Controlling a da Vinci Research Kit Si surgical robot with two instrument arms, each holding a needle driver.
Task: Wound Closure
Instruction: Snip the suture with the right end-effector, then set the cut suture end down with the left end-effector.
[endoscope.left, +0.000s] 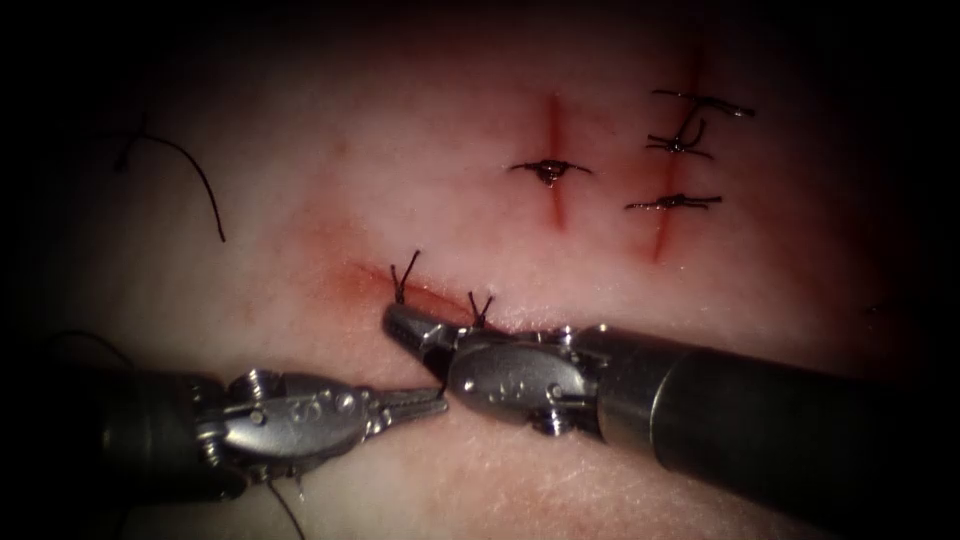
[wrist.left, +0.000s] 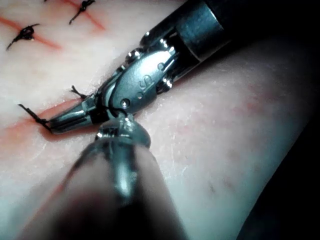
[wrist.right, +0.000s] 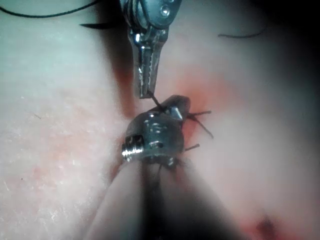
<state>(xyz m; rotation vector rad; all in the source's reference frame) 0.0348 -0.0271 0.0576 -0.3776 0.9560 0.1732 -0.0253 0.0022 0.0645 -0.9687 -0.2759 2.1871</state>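
Lying across the whole field, the pale tissue (endoscope.left: 300, 180) is recorded with three cuts. The nearest cut (endoscope.left: 420, 298), reddened with red fluid (endoscope.left: 345, 285), carries two knotted stitches with short upright thread ends: one (endoscope.left: 402, 280) at its left end and one (endoscope.left: 480, 310) further right. A second cut (endoscope.left: 553, 165) further back is closed by one knotted stitch (endoscope.left: 549, 170). A third cut (endoscope.left: 680, 150), to the right of that, carries three stitches (endoscope.left: 678, 202).

The right arm's tool (endoscope.left: 405, 325) is entered from the right, its jaws laid along the near cut between the two stitches; the jaws are seen closed together, and no needle or thread can be made out between them. In the left wrist view the same tool (wrist.left: 67, 120) is seen resting on the tissue beside the stitch ends.

The left arm's tool (endoscope.left: 425, 402) is entered from the left, below the cut, its jaws closed and their tip just beside the right tool's wrist. In the right wrist view, this tool (wrist.right: 146, 82) is seen with a short dark strand (wrist.right: 155, 101) at its tip; whether the strand is gripped cannot be told.

A loose length of thread (endoscope.left: 195, 175) is noted on the tissue well to the left of the cuts. The needle's place cannot be told.
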